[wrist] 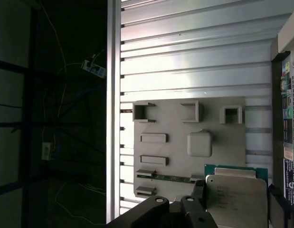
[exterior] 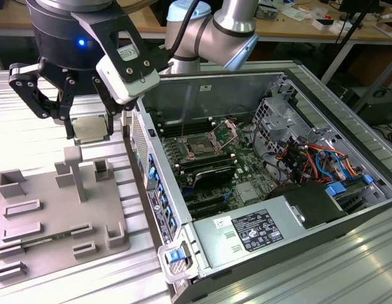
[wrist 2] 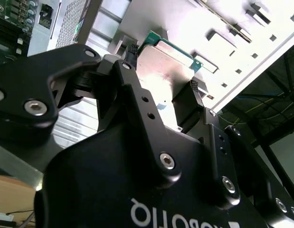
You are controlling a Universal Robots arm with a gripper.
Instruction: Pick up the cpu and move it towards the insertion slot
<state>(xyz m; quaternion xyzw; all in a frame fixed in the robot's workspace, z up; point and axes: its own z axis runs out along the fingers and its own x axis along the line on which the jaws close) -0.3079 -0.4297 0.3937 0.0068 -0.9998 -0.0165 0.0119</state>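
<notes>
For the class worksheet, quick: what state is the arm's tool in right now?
Tool: closed on the cpu, held above the grey tray.

A: What's the arm (exterior: pixel 224 25) like?
B: Silver tubes, pale blue joint caps, a black cable along it.
A: And the gripper (exterior: pixel 88 126)?
B: Black linked fingers (wrist 2: pixel 137 99) with silver screws, white lettering on the body, a blue light above, a white block beside it.

The hand (exterior: pixel 91 120) hides the cpu's (exterior: pixel 89 128) edges (partly).
</notes>
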